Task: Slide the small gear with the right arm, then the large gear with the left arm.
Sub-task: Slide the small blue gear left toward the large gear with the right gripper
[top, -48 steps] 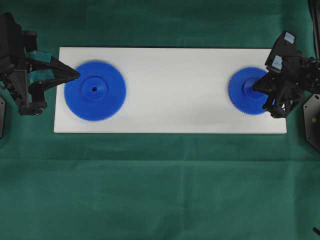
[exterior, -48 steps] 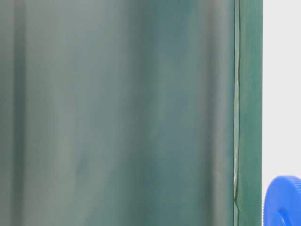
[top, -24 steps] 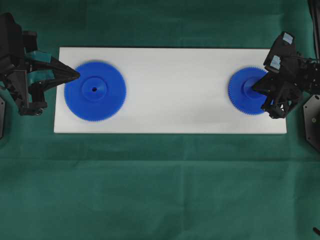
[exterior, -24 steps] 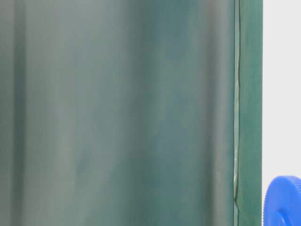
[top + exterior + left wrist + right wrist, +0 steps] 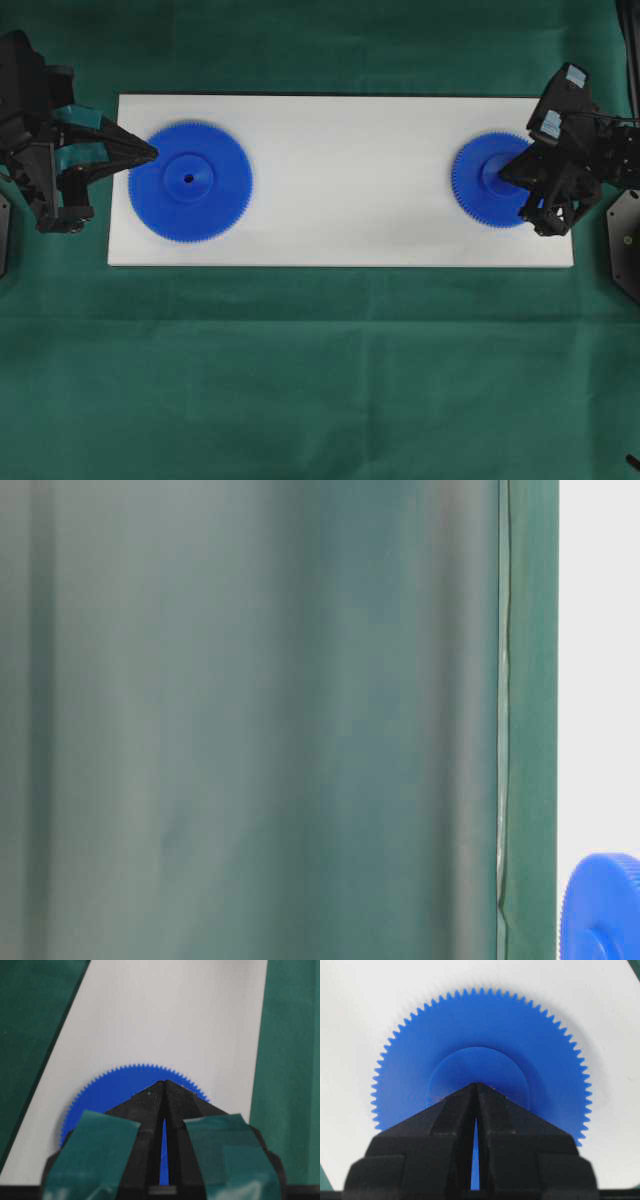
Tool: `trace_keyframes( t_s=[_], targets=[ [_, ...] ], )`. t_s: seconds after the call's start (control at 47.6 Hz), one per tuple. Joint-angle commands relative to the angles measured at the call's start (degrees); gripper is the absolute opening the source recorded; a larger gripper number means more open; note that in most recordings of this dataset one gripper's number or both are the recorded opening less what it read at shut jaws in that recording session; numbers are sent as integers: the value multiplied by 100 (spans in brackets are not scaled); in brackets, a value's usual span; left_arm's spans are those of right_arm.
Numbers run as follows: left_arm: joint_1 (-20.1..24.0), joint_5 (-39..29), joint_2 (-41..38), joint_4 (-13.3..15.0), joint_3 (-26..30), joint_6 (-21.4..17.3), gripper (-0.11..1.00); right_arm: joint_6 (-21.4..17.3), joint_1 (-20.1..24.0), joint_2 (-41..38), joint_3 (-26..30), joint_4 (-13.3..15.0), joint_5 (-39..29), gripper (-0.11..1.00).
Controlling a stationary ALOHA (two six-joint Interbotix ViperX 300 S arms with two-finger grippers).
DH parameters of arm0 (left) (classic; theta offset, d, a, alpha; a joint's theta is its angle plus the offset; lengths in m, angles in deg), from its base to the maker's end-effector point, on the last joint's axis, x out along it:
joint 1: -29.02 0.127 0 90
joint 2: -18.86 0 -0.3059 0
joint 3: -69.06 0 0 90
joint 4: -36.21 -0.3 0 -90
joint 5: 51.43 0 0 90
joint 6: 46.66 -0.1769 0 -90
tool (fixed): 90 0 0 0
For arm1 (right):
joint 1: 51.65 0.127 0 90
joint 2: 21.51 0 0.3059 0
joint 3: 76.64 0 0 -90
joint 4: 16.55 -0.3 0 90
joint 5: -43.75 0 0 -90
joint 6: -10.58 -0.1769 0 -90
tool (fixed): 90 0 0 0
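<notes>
The right arm's pointed black gripper (image 5: 507,176), fingers pressed together, is seen over the hub of the smaller bright blue plastic toothed gear (image 5: 482,181) at the white board's (image 5: 350,170) right end. The teal-patched left gripper (image 5: 150,153), likewise closed, is placed at the larger blue toothed gear's (image 5: 191,181) rim.
</notes>
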Motion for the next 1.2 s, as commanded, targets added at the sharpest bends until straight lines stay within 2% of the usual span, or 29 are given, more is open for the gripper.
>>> trace_keyframes(
  t_s=[0.0,0.252,0.525,0.693,0.862,1.177],
  targets=[
    [18,44,-9,9,62,0,-1,9,-9,-176,114,0,88,50],
    [18,53,-9,9,44,0,-1,62,18,-1055,668,88,343,50],
    [18,53,-26,9,44,0,-1,70,202,-2426,1846,413,413,50],
    [18,97,-114,9,62,-9,-1,79,448,-3349,2812,729,404,50],
    [18,114,-158,9,53,-9,-1,79,756,-3938,3612,1055,308,50],
    [9,141,-176,9,44,-9,-1,79,1257,-4614,4632,1310,141,50]
  ],
)
